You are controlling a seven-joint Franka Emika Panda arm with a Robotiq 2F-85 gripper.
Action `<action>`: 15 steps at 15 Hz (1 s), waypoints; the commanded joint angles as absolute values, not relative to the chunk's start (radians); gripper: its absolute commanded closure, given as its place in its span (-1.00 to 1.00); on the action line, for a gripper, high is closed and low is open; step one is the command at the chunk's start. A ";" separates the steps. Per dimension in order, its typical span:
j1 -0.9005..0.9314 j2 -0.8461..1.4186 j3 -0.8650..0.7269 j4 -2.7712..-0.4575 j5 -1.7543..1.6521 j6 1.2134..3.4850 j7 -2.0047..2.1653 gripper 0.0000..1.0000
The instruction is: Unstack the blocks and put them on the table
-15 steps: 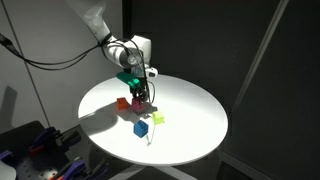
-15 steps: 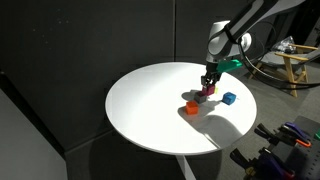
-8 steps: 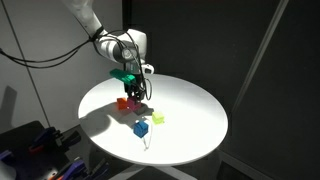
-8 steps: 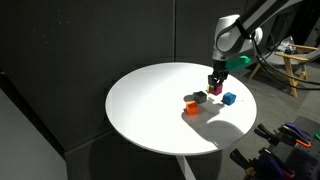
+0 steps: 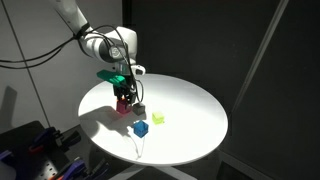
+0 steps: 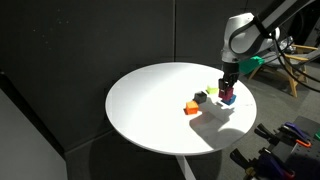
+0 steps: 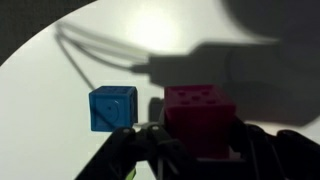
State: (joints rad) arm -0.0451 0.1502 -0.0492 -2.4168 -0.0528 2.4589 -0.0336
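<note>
White, matte and round: the table point(image 5: 190, 110) carries small, sharp-edged cubes.

Exterior view, count: one blue cube point(image 5: 140, 128), one grey cube point(image 5: 140, 108), one yellow-green cube point(image 5: 158, 118). Each sits alone on the top, none stacked. The arm point(image 5: 95, 40) reaches in from above. The gripper point(image 5: 126, 95) points down, with the magenta cube point(image 5: 126, 100) clamped between its jaws, near the grey cube. Whether the magenta cube touches the table cannot be told here.

Exterior view from elsewhere, count: five cubes. One orange cube point(image 6: 191, 107), the grey cube point(image 6: 200, 98) just beside it, the yellow-green cube point(image 6: 209, 92) near those. The blue cube point(image 6: 230, 101) sits apart from them, close under the gripper point(image 6: 228, 89). The magenta cube point(image 6: 228, 94) is at the gripper's tip. The table point(image 6: 150, 100) is bare on its other half.

Wrist view, count: three cubes, the yellow-green one barely showing. The magenta cube point(image 7: 200, 118) has a dimpled top face and is pinched between two dark fingers point(image 7: 265, 150). The blue cube point(image 7: 112, 107) rests on the table point(image 7: 40, 90) beside it, not touching.
</note>
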 commanded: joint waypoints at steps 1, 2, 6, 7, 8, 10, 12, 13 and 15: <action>-0.049 0.111 -0.052 -2.484 -0.074 2.482 -0.066 0.45; -0.050 0.120 -0.051 -2.489 -0.067 2.490 -0.074 0.45; -0.055 0.151 -0.049 -2.506 -0.052 2.546 -0.102 0.45; -0.056 0.160 -0.048 -2.511 -0.051 2.566 -0.107 0.45; -0.057 0.167 -0.047 -2.514 -0.048 2.579 -0.115 0.45; -0.059 0.187 -0.048 -2.516 -0.050 2.615 -0.118 0.45; -0.061 0.208 -0.048 -2.512 -0.049 2.636 -0.120 0.45; -0.063 0.218 -0.048 -2.508 -0.047 2.642 -0.121 0.45; -0.067 0.233 -0.049 -2.504 -0.048 2.651 -0.122 0.45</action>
State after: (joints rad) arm -0.0531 0.2160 -0.0492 -2.5105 -0.0527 2.6284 -0.0929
